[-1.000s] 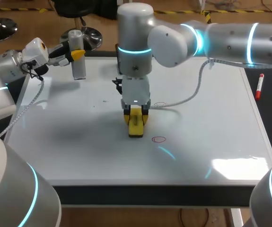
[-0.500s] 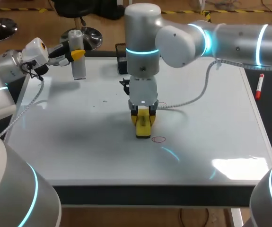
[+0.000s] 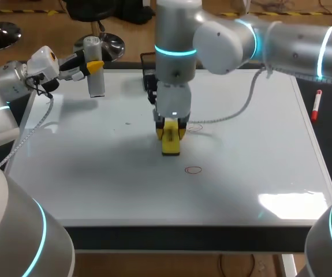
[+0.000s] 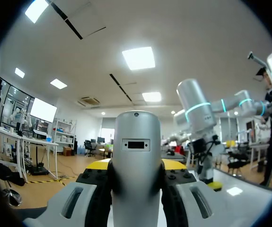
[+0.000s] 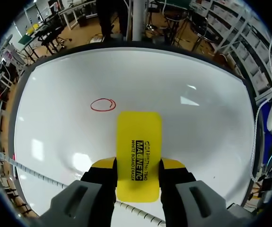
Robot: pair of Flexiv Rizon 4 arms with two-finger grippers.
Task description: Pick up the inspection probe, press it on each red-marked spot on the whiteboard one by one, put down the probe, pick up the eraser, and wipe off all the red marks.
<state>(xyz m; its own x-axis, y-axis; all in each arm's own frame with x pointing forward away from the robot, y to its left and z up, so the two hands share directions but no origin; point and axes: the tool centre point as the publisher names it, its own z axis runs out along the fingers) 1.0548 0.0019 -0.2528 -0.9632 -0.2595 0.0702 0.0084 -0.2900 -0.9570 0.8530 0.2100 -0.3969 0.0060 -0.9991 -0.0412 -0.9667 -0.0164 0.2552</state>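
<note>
My left gripper (image 3: 90,65) hangs over the whiteboard's far left corner, shut on the silver cylindrical probe (image 3: 97,81), which stands upright. The left wrist view shows the probe (image 4: 136,156) filling the space between the gripper's fingers (image 4: 136,189). My right gripper (image 3: 171,131) is over the middle of the whiteboard (image 3: 96,167), shut on the yellow eraser (image 3: 171,143). A red circle mark (image 3: 194,169) lies a little nearer and to the right of the eraser. In the right wrist view the eraser (image 5: 139,151) sticks out past the right gripper (image 5: 138,166), and the red circle (image 5: 102,104) lies ahead of it, off to one side. A fainter red mark (image 3: 196,127) shows just right of the gripper.
A red marker (image 3: 316,105) lies on the dark strip beyond the whiteboard's right edge. A black object (image 3: 148,78) sits at the board's far edge, behind my right arm. A white cable (image 3: 235,112) trails from that arm across the board.
My right gripper, still holding the eraser, slid right toward the red circle, then drew back toward the board's far side. The left arm and probe stayed put.
</note>
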